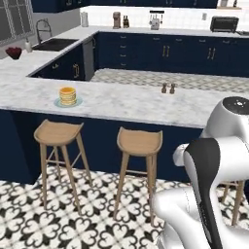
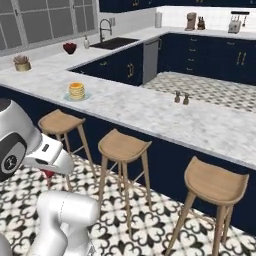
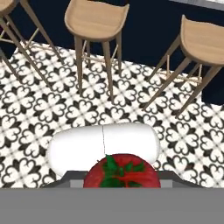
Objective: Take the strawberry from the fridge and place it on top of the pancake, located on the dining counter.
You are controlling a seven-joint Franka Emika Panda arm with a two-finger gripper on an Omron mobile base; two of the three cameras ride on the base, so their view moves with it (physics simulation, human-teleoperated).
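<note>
**Strawberry clamped in the gripper, pancake waiting on the dining counter**

Strawberry point(image 3: 121, 174) first, since it sits right at the bottom of the hand view: a bright red, rounded fruit with a dark green leafy crown, pressed between the gripper point(image 3: 121, 183) fingers, which are closed on it. From the right base view a small red patch of it point(image 2: 48, 173) peeks out under the white hand, low over the patterned floor point(image 3: 39, 113) — well short of the counter and below its top.

Beyond the hand stand wooden stools point(image 3: 97, 19) on black-and-white tiles, tucked against the navy base of the dining counter point(image 1: 126, 99).

On that marble top, near its front edge and toward the left end, rests a pale green-blue plate point(image 1: 59, 103) — it carries the pancake point(image 1: 67, 96), a small golden-orange stack with nothing on it. Further right along the counter, at the far edge, two small dark shakers point(image 1: 168, 88) stand just beside each other.

Behind, on the back counter by the window, a dark red bowl point(image 1: 13, 52) sits near the sink point(image 1: 54, 44); what it holds cannot be made out. A small potted plant point(image 2: 22, 63) stands on the same run.
</note>
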